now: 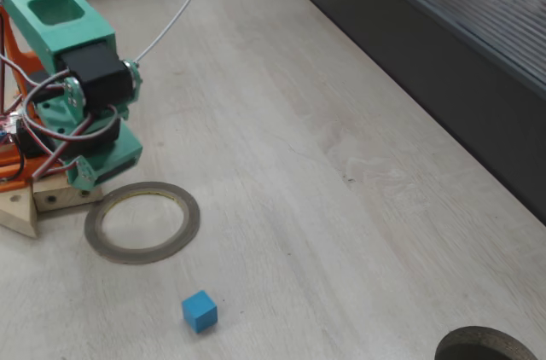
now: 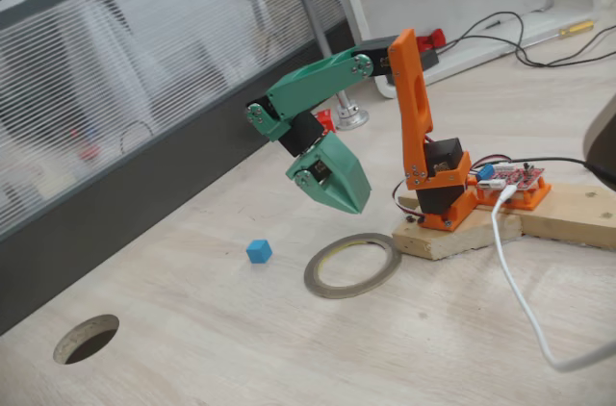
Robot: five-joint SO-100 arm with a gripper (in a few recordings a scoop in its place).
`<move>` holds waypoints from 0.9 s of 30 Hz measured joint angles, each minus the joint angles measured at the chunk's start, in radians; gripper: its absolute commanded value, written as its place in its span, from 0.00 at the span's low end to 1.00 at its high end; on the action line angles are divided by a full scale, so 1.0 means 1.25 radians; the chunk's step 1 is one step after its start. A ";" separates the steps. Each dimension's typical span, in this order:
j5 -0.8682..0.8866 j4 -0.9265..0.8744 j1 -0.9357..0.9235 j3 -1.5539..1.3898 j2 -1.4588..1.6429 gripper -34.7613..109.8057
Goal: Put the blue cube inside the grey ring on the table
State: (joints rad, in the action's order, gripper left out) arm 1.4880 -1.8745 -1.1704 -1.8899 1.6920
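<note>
Your arm (image 2: 414,98) is two-toned: the base and the upright link are bright orange, the forearm and wrist teal green. Black servo blocks sit at the joints, with small silver screws around the elbow hub. The gripper (image 2: 339,196) is a blunt teal wedge. Red, white and black wires loop along the wrist (image 1: 51,121), and a white cable (image 2: 520,300) trails from the base.

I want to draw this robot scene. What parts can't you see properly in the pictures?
- Gripper: its fingers look folded together, so open or shut is unclear.
- Gripper in the other fixed view: wires and the arm's body cover it.
- Hole in the table: cut off by the bottom edge in one view.
- Cube: too small to see details.
</note>
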 measured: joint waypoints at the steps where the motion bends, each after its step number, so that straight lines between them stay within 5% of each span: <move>1: 0.000 0.000 -0.004 0.000 -0.010 0.25; 12: 0.000 0.134 -0.009 0.185 -0.135 0.25; 27: 0.000 0.140 -0.009 0.409 -0.306 0.25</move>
State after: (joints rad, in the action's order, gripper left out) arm 1.4880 -1.6997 -1.1812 -1.3790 1.3100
